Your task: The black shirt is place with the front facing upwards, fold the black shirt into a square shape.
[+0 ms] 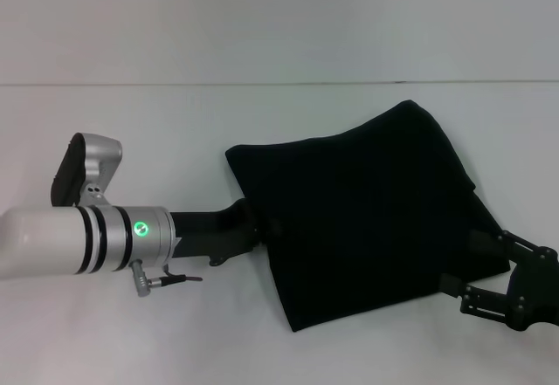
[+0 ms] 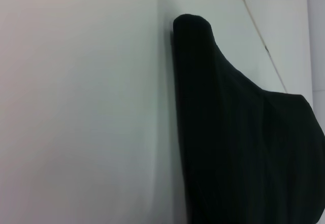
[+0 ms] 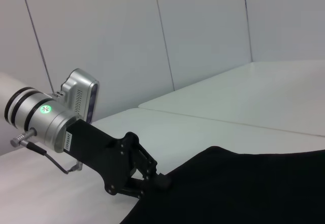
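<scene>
Mostly bare white table [image 1: 131, 341] spreads around the shirt [image 1: 367, 219], with open room at its far and left sides. Folded into a rough four-sided shape, the shirt lies right of centre, no lettering showing. The left gripper [image 1: 262, 225] meets its left edge, closing on the cloth there. The right gripper [image 1: 467, 267] is at its right near corner, fingers above the hem; they are open, not pinching it

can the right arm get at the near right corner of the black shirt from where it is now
Probably yes. In the head view the right gripper sits at that edge of the black shirt, its fingers still above the cloth, nothing between them. The left gripper is at the opposite edge, out of its way.
</scene>
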`<state>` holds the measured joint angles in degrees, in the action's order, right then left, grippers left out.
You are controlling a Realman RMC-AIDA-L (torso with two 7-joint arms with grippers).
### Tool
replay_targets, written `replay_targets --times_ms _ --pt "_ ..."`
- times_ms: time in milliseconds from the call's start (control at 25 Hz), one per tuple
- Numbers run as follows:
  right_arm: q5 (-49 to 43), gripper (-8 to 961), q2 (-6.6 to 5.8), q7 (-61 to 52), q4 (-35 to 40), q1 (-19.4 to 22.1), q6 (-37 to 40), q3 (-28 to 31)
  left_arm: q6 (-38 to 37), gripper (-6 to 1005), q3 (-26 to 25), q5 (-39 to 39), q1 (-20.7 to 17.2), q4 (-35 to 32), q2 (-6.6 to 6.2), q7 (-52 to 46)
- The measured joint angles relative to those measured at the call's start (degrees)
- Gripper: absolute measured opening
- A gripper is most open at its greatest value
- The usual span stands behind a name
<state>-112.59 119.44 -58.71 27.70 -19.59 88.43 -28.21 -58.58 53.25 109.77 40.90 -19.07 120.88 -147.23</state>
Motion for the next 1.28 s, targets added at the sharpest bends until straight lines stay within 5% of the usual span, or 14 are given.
replay_targets --times_ms 160,400,680,1040,1280 --pt "0.0 932 0.0 0.0 -0.09 0.03 0.04 0.0 0.0 175 -0.14 -0.22 -0.11 0.0 0.22 1.09" --pt "0.07 932 0.0 0.0 -0.14 -0.14 0.08 0.03 -0.69 99 -0.59 -0.48 -0.67 -0.62 -0.1 2.69" --pt "0.15 932 0.13 -0.15 -0.38 -0.88 0.08 1.42 -2.33 114 -3.49 -0.58 -2.8 -2.3 -2.21 5.08" --pt "0.18 932 0.33 -0.52 -1.21 -2.23 -0.49 2.98 -3.93 150 -5.81 -0.58 -4.69 -2.03 -7.25 5.41" --pt "0.78 931 0.4 -0.38 -2.55 -3.35 -2.05 2.99 -4.12 173 -6.49 -0.3 -4.98 -2.54 -7.36 6.13"
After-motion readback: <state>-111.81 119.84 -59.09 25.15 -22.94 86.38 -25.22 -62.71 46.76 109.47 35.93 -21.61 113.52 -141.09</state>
